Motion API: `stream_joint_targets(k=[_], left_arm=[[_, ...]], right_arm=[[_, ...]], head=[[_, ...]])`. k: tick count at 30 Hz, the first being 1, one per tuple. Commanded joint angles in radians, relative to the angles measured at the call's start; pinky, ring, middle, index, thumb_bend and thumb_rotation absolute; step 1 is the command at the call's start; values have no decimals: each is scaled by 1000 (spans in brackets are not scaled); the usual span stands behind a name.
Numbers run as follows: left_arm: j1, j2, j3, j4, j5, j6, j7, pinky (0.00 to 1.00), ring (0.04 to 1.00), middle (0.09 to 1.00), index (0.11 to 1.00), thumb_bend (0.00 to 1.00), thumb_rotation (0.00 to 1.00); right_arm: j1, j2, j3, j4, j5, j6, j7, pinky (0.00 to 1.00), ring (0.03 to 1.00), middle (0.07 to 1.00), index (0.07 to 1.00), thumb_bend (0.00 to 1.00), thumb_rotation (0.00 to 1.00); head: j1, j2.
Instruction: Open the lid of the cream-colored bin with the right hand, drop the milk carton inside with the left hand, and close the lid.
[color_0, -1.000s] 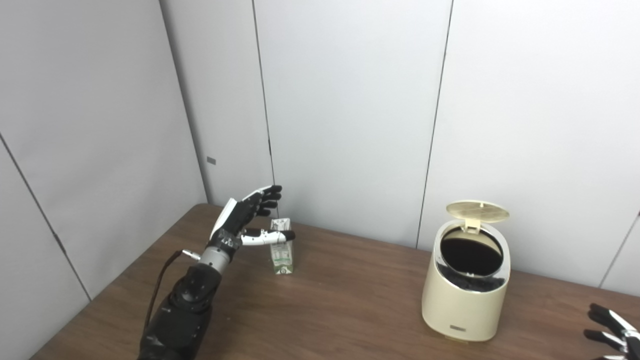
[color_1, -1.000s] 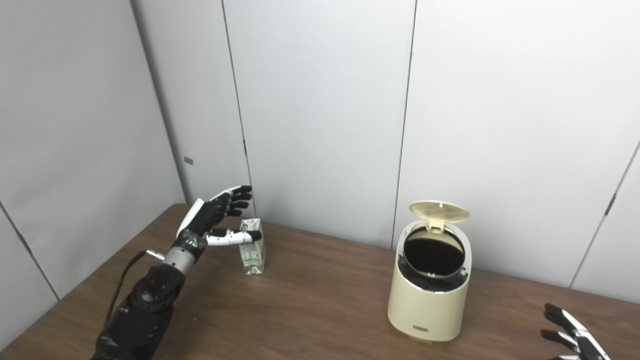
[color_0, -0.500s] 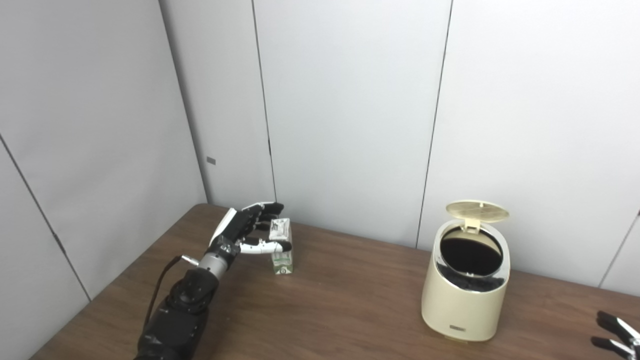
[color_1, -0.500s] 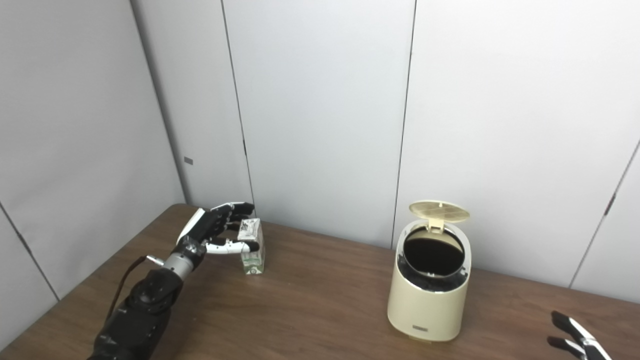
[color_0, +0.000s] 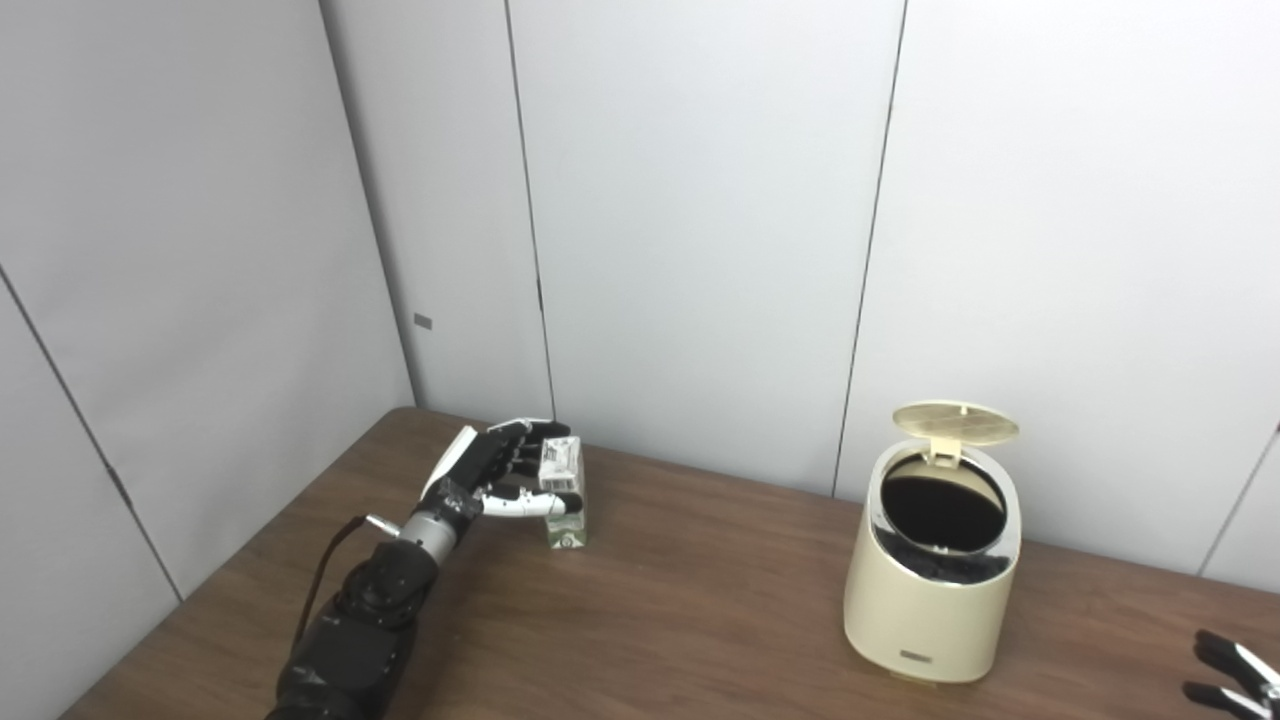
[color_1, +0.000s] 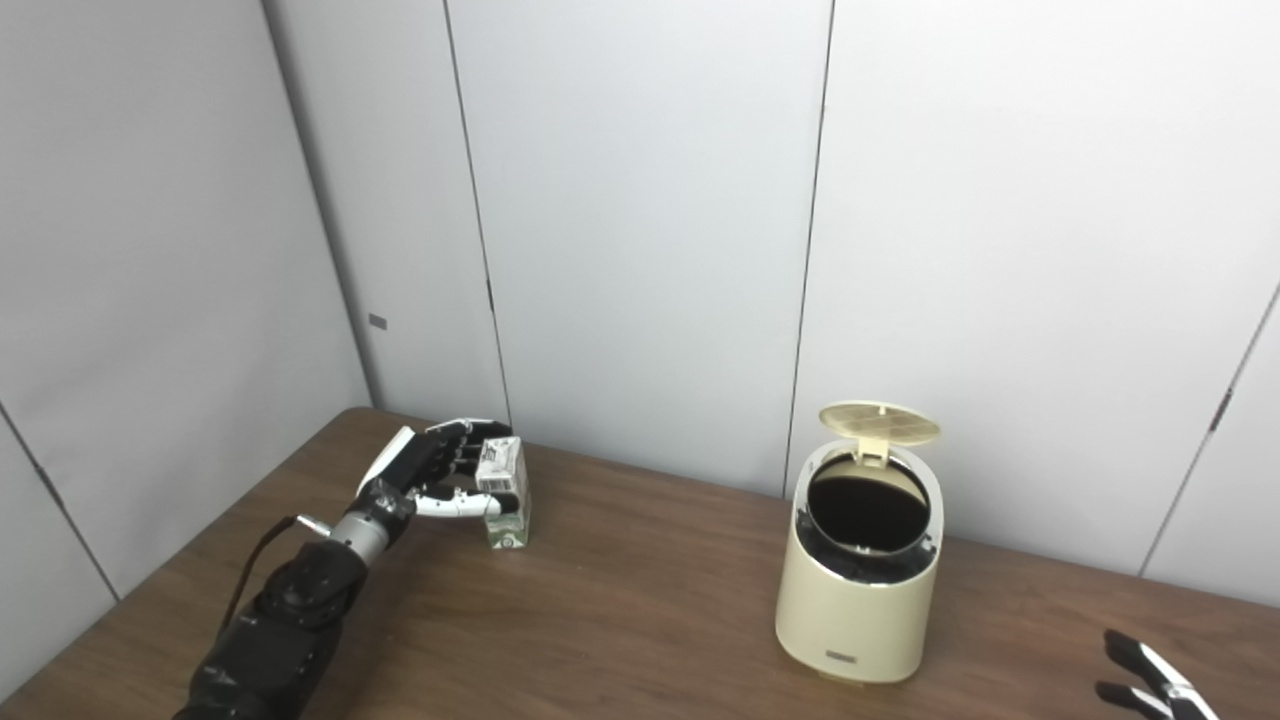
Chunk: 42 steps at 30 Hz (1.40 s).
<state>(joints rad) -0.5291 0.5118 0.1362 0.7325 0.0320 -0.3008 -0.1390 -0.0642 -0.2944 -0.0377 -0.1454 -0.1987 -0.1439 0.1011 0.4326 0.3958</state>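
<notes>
The small green-and-white milk carton (color_0: 565, 500) stands upright on the wooden table (color_0: 700, 610) at the back left. My left hand (color_0: 500, 475) is wrapped around its upper part, fingers behind and to its left, thumb across the front. The cream-colored bin (color_0: 932, 590) stands to the right with its round lid (color_0: 955, 423) tipped up and back, so the dark inside shows. Only the spread fingertips of my right hand (color_0: 1235, 675) show at the bottom right corner, well clear of the bin and holding nothing.
Grey wall panels (color_0: 700, 250) close off the table's back and left sides, just behind the carton and the bin. A stretch of bare wood lies between carton and bin.
My left hand has come down from above the carton and curled its fingers and thumb around it. My right hand has sunk lower toward the picture's corner. Carton and bin have not moved.
</notes>
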Motion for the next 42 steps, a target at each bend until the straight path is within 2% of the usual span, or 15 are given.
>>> stream_joint_targets(k=[1, 7, 16, 17, 20, 21, 22, 25, 30, 35, 42], left_arm=[[-54, 35, 5, -4, -4, -33, 13, 723, 761, 776, 772, 804, 66], [-58, 28, -10, 44, 12, -65, 31, 693, 746, 767, 769, 817, 46], [-57, 12, -19, 43, 31, -39, 68, 686, 726, 751, 756, 767, 35], [-58, 6, -15, 46, 32, -43, 84, 670, 709, 731, 741, 765, 24], [-60, -17, 6, 58, 25, -57, 141, 523, 577, 615, 638, 754, 2], [-61, -25, 16, 62, 16, -64, 151, 471, 528, 531, 560, 617, 0], [-62, -32, 23, 67, 11, -70, 163, 440, 497, 500, 532, 571, 0], [-68, -44, 26, 87, 30, -96, 206, 399, 456, 474, 501, 528, 0], [-85, -51, 10, 133, 58, -137, 251, 409, 474, 484, 492, 524, 0], [-96, -56, -7, 159, 81, -151, 289, 416, 477, 486, 490, 523, 0], [-91, -67, -14, 126, 84, -149, 303, 453, 525, 517, 474, 520, 0]], right_arm=[[-16, -17, -14, -43, 7, -4, -4, 628, 804, 891, 877, 789, 480], [-7, -16, -15, -59, 2, 6, -7, 635, 806, 892, 875, 791, 492], [5, -21, -21, -64, 2, 4, -6, 642, 804, 890, 875, 797, 502], [6, -20, -21, -65, 2, 6, -6, 644, 805, 890, 875, 799, 505], [8, -18, -19, -65, -1, 4, -6, 650, 809, 890, 878, 794, 522], [8, -18, -19, -63, -1, 1, -6, 650, 809, 891, 880, 784, 523], [9, -17, -18, -62, -1, 0, -6, 651, 811, 891, 881, 777, 520], [10, -18, -17, -62, 1, -1, -3, 650, 810, 892, 881, 769, 523], [10, -17, -15, -59, -1, 0, -3, 645, 806, 888, 884, 763, 546], [11, -15, -17, -67, -5, 15, -4, 641, 803, 883, 883, 755, 547], [8, -4, -17, -66, -15, 17, -14, 637, 801, 879, 877, 759, 553]], head=[[-2, 1], [-14, 6], [-8, 11], [-9, 12], [-9, 14], [-9, 14], [-9, 14], [-5, 16], [-9, 17], [-12, 16], [-25, 14]])
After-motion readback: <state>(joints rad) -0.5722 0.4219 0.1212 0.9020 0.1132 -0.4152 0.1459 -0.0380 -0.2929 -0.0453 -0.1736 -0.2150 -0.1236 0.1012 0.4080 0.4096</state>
